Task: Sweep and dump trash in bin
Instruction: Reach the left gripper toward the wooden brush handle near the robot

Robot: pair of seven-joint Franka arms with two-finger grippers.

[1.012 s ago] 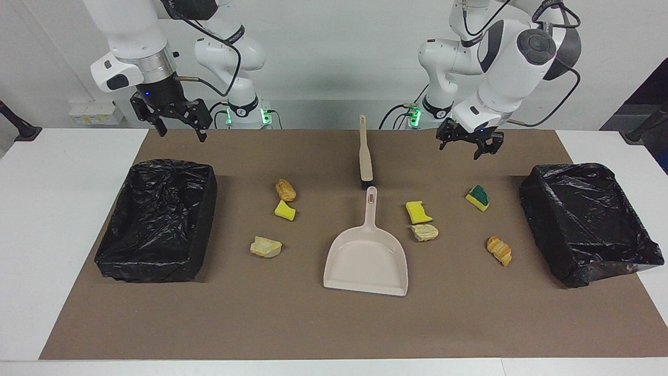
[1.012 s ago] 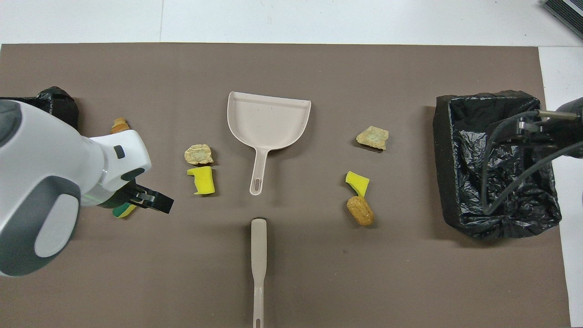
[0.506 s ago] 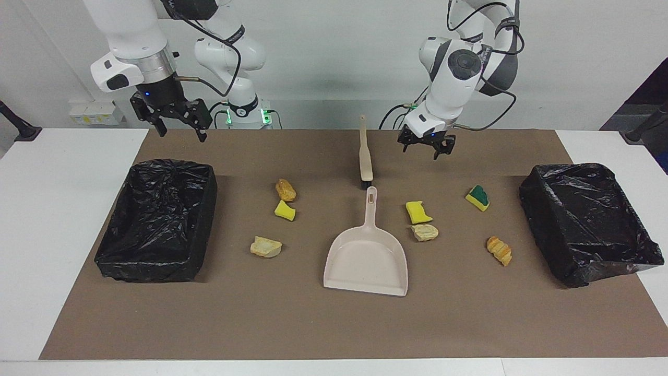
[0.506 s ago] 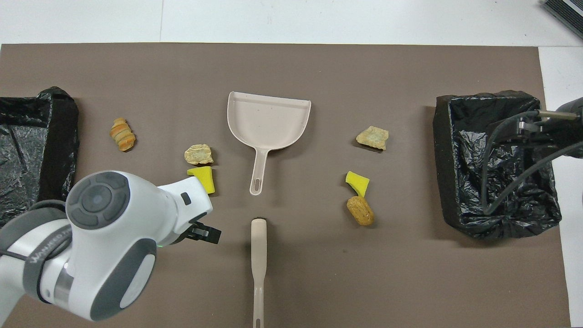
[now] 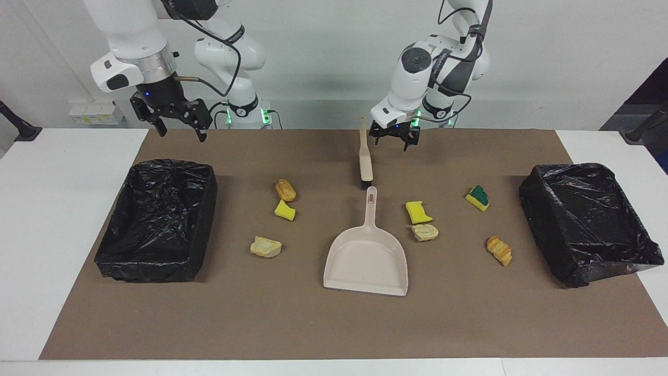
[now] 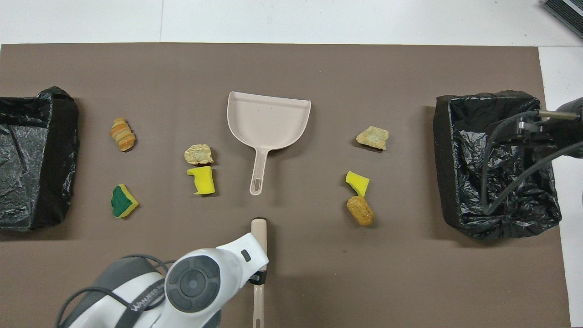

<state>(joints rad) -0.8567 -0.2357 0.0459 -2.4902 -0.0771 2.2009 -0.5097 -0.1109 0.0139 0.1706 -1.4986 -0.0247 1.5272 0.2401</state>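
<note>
Several trash scraps lie on the brown mat around the beige dustpan (image 5: 366, 256) (image 6: 268, 120): yellow sponge pieces (image 5: 284, 210) (image 5: 418, 212), a green-backed sponge (image 5: 478, 198) (image 6: 123, 201), and tan and orange-brown chunks (image 5: 265, 247) (image 5: 285, 190) (image 5: 425, 232) (image 5: 499, 250). The beige brush (image 5: 365, 156) (image 6: 258, 234) lies nearer to the robots than the dustpan's handle. My left gripper (image 5: 394, 140) (image 6: 257, 277) is open and empty, low over the mat right beside the brush handle. My right gripper (image 5: 180, 128) is open and empty, and waits in the air by the bin at its end.
Two bins lined with black bags stand on the mat, one at the right arm's end (image 5: 151, 266) (image 6: 455, 182) and one at the left arm's end (image 5: 600, 266) (image 6: 59, 150). The white table (image 5: 62, 209) shows around the mat.
My left arm has swung from over the green-backed sponge toward the table's middle and now hangs by the brush handle. The right arm and all things on the mat have not moved.
</note>
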